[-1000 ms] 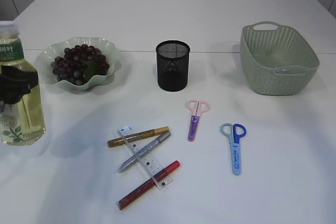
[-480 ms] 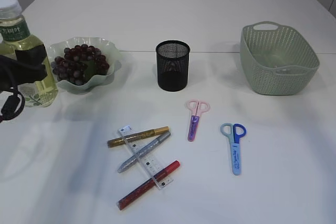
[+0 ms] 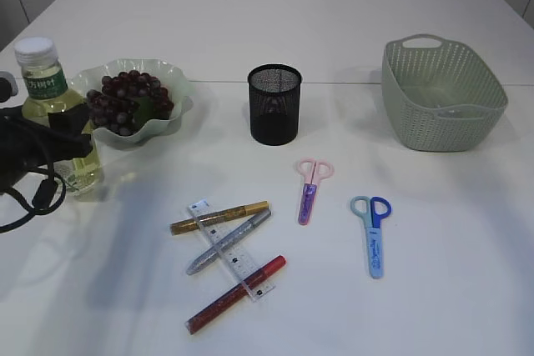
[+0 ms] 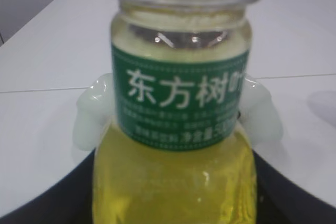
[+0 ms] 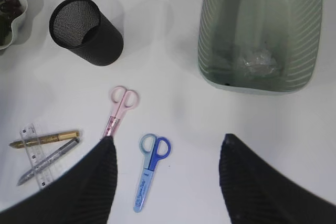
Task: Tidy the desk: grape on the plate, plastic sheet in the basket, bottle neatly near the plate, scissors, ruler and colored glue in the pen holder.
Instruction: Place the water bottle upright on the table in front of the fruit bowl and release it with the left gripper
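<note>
Left pincer [image 3: 62,135] sits at the far left of the counter [image 3: 275,18], pinching the bottle [image 3: 57,114] around its body; the bottle stands upright, white cap on top, green label at the neck, yellow liquid inside. In the left wrist view the bottle fills the frame between the jaws, and the pale rim of the plate [image 3: 179,97] shows directly behind it. Just to the right of the left pincer the plate rests on the counter with the grape [image 3: 127,102] bunch in it; bottle and plate stand near each other, contact cannot be determined. Further right, the black mesh pen holder [image 3: 274,104] stands upright. In front of it and to its left lie the gold glue [image 3: 219,217], silver glue [image 3: 229,241] and red glue [image 3: 235,293], with the clear ruler [image 3: 230,250] lying across them. Right of these lie the pink scissors [image 3: 310,189], then the blue scissors [image 3: 372,233], well apart from each other. Right pincer [image 5: 167,182] hangs above the counter with jaws spread and nothing between them; the blue scissors lie below the gap. Ahead of the right pincer sits the green basket [image 5: 210,51], with the crumpled plastic sheet [image 5: 257,61] on its floor.
</note>
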`<control>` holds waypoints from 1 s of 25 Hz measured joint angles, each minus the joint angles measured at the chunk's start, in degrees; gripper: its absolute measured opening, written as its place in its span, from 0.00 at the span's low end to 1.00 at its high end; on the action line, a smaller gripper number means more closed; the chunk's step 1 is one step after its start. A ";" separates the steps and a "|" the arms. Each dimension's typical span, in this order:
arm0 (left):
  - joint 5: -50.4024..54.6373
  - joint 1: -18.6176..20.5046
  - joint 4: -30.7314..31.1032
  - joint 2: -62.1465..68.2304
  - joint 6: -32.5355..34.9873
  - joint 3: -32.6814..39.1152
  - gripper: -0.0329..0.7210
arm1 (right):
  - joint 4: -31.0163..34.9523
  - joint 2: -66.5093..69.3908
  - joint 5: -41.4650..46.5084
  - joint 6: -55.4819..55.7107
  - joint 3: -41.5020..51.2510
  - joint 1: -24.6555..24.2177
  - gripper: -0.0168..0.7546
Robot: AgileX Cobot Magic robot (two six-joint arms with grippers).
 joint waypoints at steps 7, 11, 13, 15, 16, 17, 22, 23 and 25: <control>-0.22 0.00 -0.11 3.39 0.00 -3.63 0.62 | -1.29 0.00 0.00 -0.19 0.00 0.00 0.65; -0.22 0.00 -0.11 4.85 0.00 -5.25 0.62 | -1.38 0.00 0.00 -0.19 0.00 0.00 0.65; -0.32 0.00 -0.11 6.19 -0.10 -6.28 0.62 | -1.38 0.00 0.00 -0.19 0.00 0.00 0.65; -0.32 0.00 -0.11 7.66 -0.10 -7.16 0.62 | -1.69 0.00 0.00 -0.32 0.00 0.00 0.65; -0.32 0.00 -0.11 8.49 -0.10 -7.58 0.62 | -1.68 0.00 0.00 -0.32 0.00 0.00 0.65; -0.75 0.00 -0.11 9.10 -0.21 -7.87 0.62 | -1.72 0.00 0.00 -0.32 0.00 0.00 0.65; -2.58 0.00 -0.11 10.47 -0.21 -8.53 0.62 | -1.82 0.00 0.00 -0.32 0.00 0.00 0.65; -2.72 0.00 0.00 10.47 -0.21 -8.53 0.62 | -1.82 0.00 0.00 -0.32 0.00 0.00 0.65; -2.85 0.00 0.54 10.58 -0.21 -8.53 0.62 | -1.82 0.00 0.00 -0.32 0.00 0.00 0.65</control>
